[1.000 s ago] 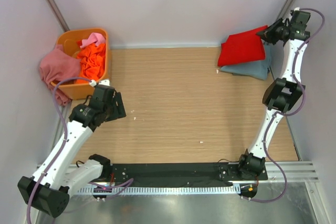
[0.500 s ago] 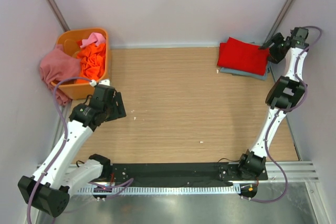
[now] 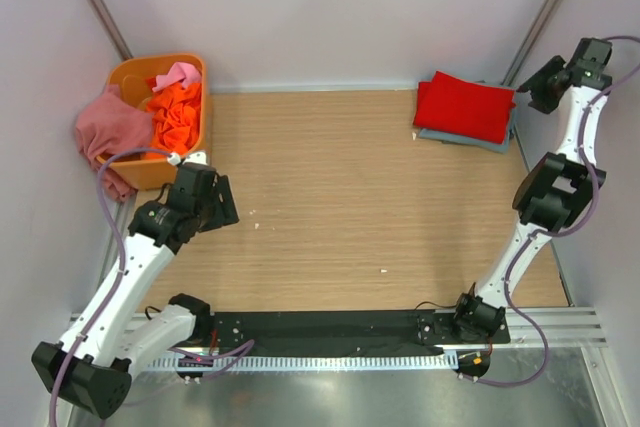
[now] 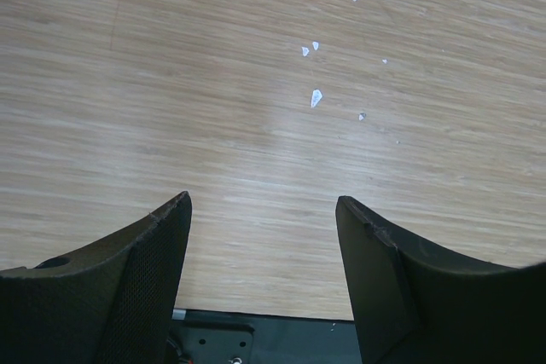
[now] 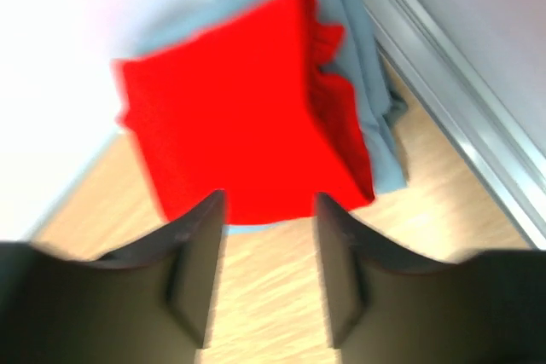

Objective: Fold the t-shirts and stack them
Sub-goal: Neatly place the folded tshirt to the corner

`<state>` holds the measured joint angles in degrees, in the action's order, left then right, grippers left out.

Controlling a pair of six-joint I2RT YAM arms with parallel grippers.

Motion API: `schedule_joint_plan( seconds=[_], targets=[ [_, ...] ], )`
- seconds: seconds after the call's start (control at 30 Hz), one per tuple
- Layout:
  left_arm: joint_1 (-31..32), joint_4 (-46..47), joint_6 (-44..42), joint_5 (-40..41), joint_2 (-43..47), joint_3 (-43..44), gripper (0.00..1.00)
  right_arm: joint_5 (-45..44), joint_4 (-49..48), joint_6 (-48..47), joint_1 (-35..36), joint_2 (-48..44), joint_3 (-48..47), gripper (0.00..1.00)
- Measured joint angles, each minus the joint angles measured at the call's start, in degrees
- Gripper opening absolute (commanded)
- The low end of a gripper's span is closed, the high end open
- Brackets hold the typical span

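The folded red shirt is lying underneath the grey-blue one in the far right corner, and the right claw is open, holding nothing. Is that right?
Not quite. The red shirt lies on top of the grey-blue shirt, not underneath, as the top external view shows. The rest holds: far right corner, right claw open and empty.

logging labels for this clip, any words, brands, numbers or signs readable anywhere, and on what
None: no word, brand, number or sign can be read in any view.
red t-shirt and grey-blue t-shirt under it: plain cloth, no print or tag showing.
orange tub: no label on the sides in view.
table: wood grain only.
The right wrist view is blurred, yet shows only plain cloth.
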<state>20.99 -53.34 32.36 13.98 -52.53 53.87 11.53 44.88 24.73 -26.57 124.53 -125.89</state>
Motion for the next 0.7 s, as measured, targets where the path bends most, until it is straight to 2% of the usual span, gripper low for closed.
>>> schedule_joint_plan(
  seconds=[0.07,0.2,0.37,0.53,0.7],
  targets=[
    [0.0,0.0,0.0,0.0,0.7,0.0,0.7,2.3,-2.2,1.2,-0.7,-1.9,0.4,0.36],
    [0.0,0.0,0.0,0.0,1.0,0.0,0.7,10.7,-8.6,5.7,-1.4,0.3,-1.0,0.35],
    [0.0,0.0,0.0,0.0,0.9,0.0,0.7,18.4,-15.4,9.6,-0.6,8.8,-1.7,0.36],
    [0.0,0.0,0.0,0.0,0.3,0.0,0.7,18.9,-16.3,9.6,0.1,14.8,-1.9,0.38],
    [0.0,0.0,0.0,0.0,-0.3,0.0,0.7,14.7,-14.7,6.7,0.3,15.3,-1.9,0.38]
  ],
)
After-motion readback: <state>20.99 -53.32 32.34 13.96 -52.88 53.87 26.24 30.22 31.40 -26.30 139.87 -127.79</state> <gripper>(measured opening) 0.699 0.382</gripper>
